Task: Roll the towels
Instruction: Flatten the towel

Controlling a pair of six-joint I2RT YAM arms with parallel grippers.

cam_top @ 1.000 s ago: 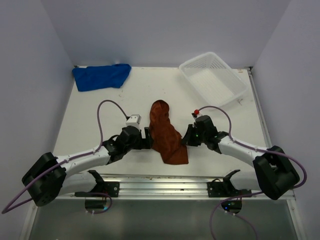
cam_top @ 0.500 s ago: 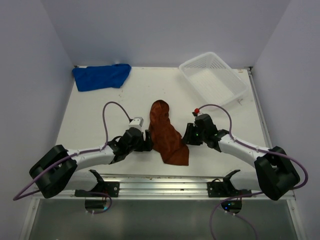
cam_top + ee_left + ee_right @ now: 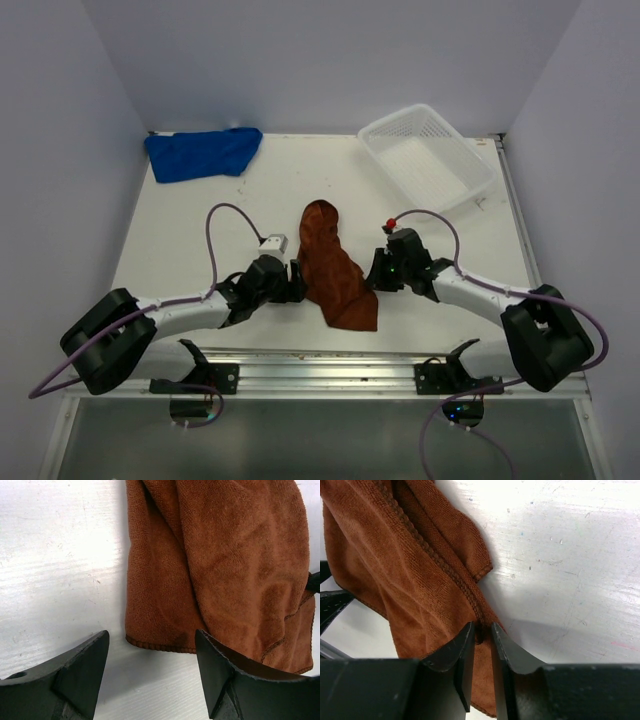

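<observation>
Rust-brown towel approached from both sides for rolling.
The right gripper pinched its hem, apparently to anchor it; the left gripper stood open at the opposite edge, holding nothing.

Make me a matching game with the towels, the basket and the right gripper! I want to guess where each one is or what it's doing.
Things:
1. brown towel
2. blue towel
3. basket
4. right gripper

Places or states:
A. far left corner
B. pinching a towel's edge
C. in the middle
D. far right corner

Pairs: 1-C, 2-A, 3-D, 4-B
</observation>
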